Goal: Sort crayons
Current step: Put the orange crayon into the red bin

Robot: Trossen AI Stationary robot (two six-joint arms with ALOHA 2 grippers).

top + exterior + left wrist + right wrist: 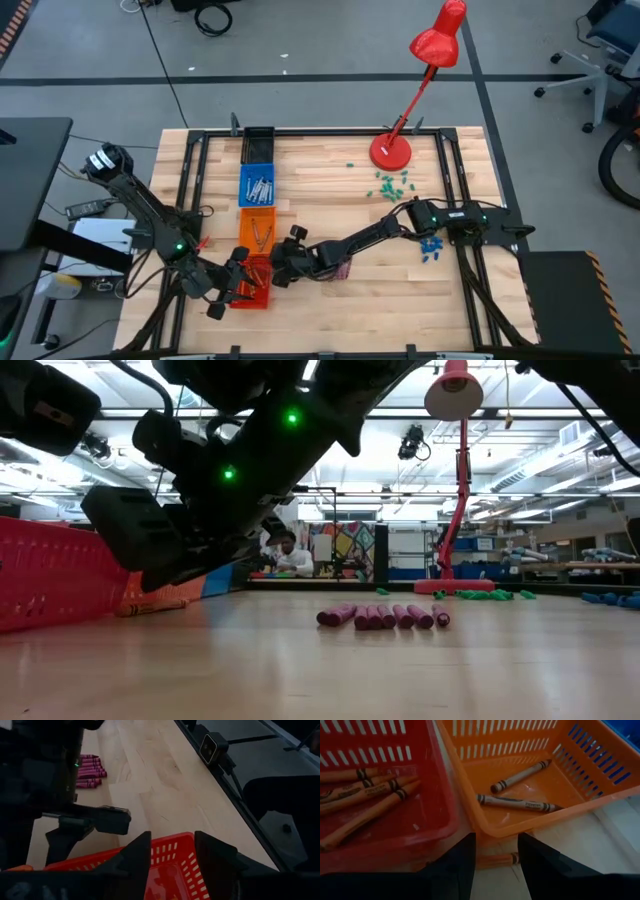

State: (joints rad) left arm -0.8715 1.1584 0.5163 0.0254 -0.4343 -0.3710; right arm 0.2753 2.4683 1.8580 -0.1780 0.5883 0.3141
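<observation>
Four baskets stand in a row at the table's left: black at the far end, blue [258, 187] with grey crayons, orange [530, 780] with two dark crayons [517, 802], red [380, 827] with several orange crayons [365, 795]. One orange crayon [495, 859] lies on the table beside the orange basket. My right gripper [496, 855] is open, and this crayon shows in the gap between its fingertips, just beyond them. My left gripper [172, 852] hangs open over the red basket's rim [170, 845]. A row of magenta crayons [385, 617] lies on the table near the right arm.
A red desk lamp [392, 150] stands at the far right, with green bits [390, 185] scattered before it and blue bits [432, 248] nearer the right edge. Black rails [455, 180] frame the table. Bare wood lies at the near middle [380, 310].
</observation>
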